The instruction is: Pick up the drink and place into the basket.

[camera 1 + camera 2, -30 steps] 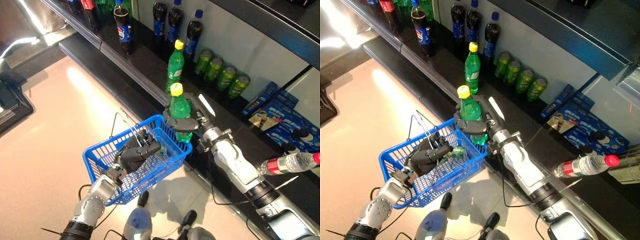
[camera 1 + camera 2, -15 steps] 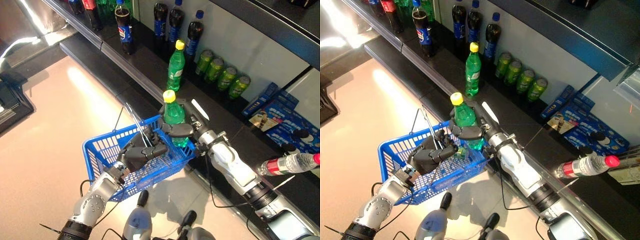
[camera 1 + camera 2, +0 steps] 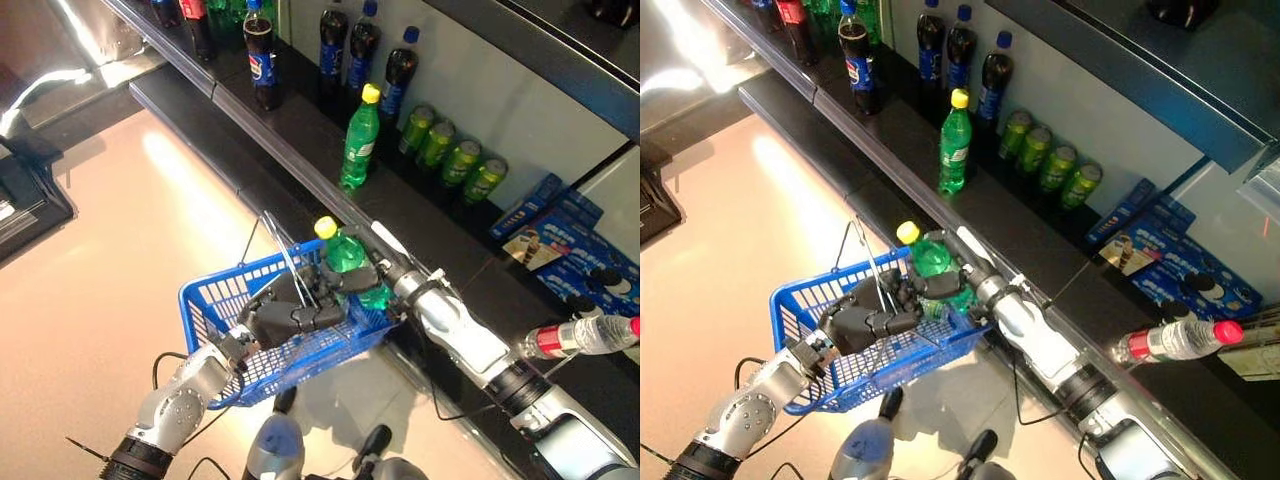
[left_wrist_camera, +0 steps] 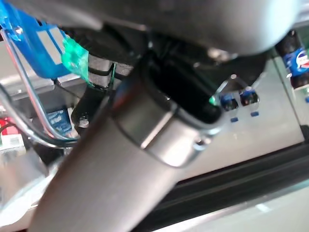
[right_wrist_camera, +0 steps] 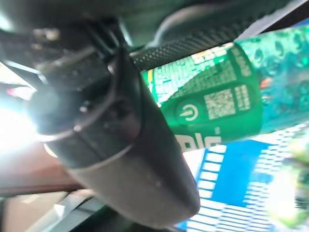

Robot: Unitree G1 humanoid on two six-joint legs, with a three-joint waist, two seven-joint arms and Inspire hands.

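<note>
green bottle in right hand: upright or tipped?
Tipped. The green bottle leans with its yellow cap toward the robot's left, lower body inside the blue basket; the right hand is curled round it.

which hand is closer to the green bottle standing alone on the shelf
Right. The right hand is shut on a green bottle over the blue basket, on the side toward the shelf bottle. The left hand holds the basket handle, farther away.

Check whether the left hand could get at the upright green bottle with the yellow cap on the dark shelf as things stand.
Probably not. The left hand is curled round the thin metal basket handle, and the upright green bottle stands on the dark shelf beyond the basket, apart from it.
</note>
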